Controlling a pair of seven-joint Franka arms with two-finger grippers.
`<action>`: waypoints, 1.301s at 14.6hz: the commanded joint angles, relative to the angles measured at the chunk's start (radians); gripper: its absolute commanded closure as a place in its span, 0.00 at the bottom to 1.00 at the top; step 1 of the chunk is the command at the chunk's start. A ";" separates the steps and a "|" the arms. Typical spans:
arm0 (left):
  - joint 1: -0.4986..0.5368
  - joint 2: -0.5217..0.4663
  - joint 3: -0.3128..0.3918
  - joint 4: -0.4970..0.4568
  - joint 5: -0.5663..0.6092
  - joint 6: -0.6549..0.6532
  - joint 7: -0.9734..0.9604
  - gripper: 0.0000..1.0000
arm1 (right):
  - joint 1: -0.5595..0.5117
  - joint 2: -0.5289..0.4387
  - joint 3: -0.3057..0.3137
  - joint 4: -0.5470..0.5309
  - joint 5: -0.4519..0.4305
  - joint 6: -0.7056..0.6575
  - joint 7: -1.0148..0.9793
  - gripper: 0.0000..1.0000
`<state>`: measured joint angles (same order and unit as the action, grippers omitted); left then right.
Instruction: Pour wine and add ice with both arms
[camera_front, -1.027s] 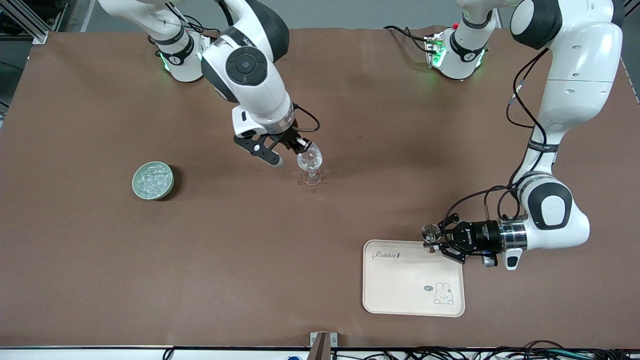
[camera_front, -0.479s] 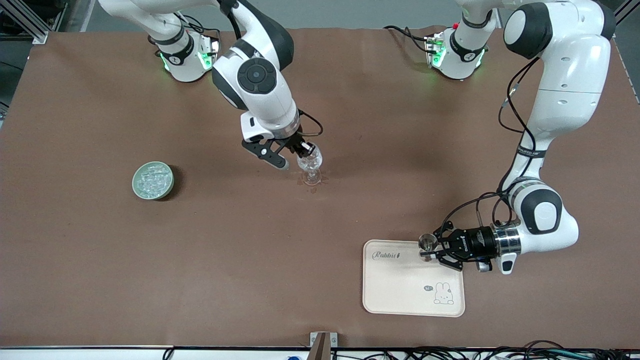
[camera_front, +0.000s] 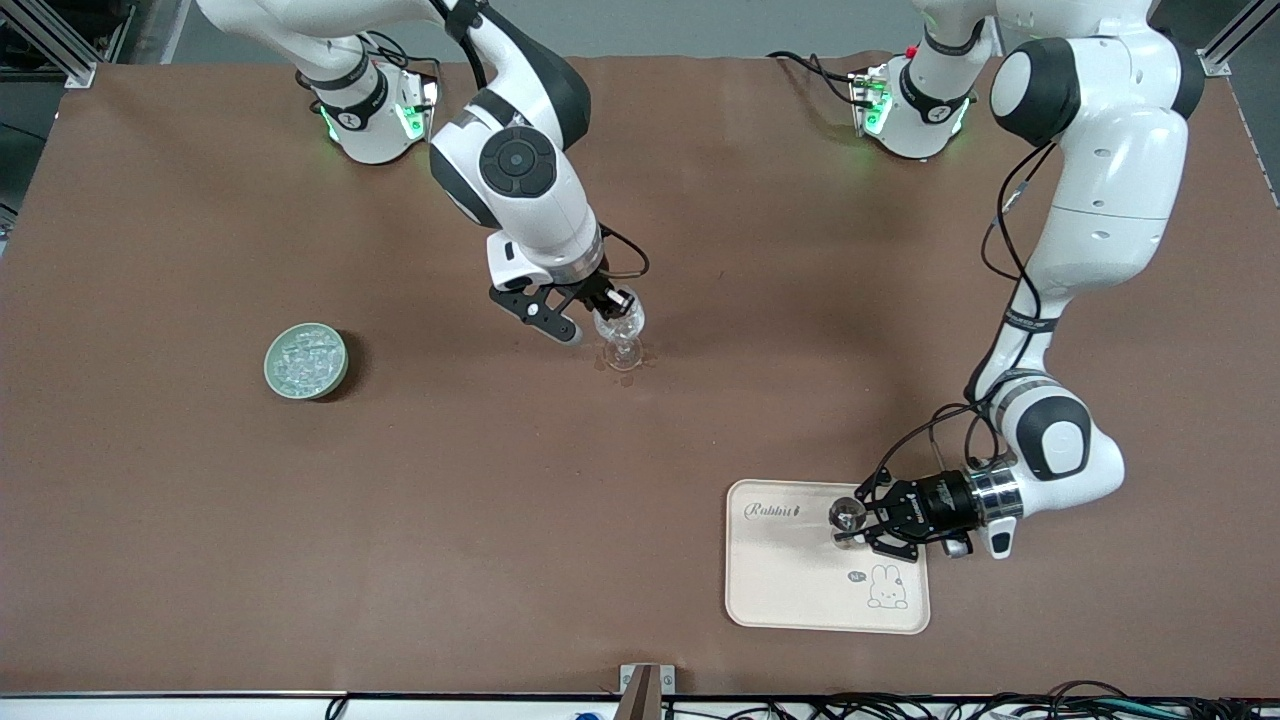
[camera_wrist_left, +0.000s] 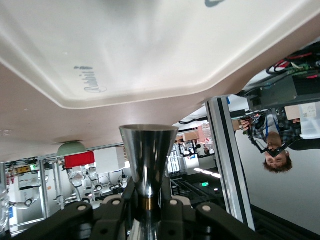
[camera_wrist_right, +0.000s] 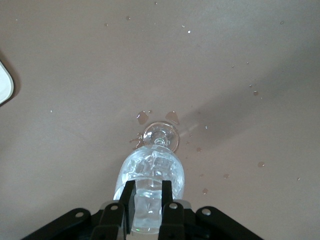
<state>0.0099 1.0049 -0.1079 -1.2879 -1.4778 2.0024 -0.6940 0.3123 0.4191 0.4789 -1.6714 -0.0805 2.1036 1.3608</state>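
The right gripper (camera_front: 606, 303) is pinching the ice-filled glass (camera_front: 622, 325) at mid-table, droplets (camera_wrist_right: 172, 117) ringing its base. The left gripper (camera_front: 851, 520) is clasping a steel jigger (camera_front: 846, 513) over the tray (camera_front: 800, 590); the ice (camera_front: 305, 357) is sitting apart.

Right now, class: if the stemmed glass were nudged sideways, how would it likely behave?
The stemmed glass would probably tip: narrow foot, ice-filled bowl above. Thin clear glass looks fragile. Droplets around its foot suggest it might slide.

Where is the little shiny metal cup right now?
The metal jigger is clamped in the left gripper, over the cream rabbit tray at the left arm's end of the table.
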 joint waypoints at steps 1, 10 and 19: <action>-0.031 0.038 0.011 0.032 -0.044 0.068 0.001 0.99 | 0.001 0.003 0.009 0.001 -0.013 0.007 0.021 0.93; -0.045 0.067 0.008 0.029 -0.067 0.119 -0.004 0.97 | 0.001 0.014 0.009 0.021 -0.008 0.003 0.018 0.56; -0.047 0.069 0.011 0.025 -0.065 0.119 0.028 0.29 | -0.022 -0.008 0.010 0.074 -0.004 -0.098 0.001 0.15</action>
<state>-0.0270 1.0647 -0.1041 -1.2837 -1.5184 2.1163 -0.6859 0.3094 0.4262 0.4797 -1.6398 -0.0805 2.0784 1.3613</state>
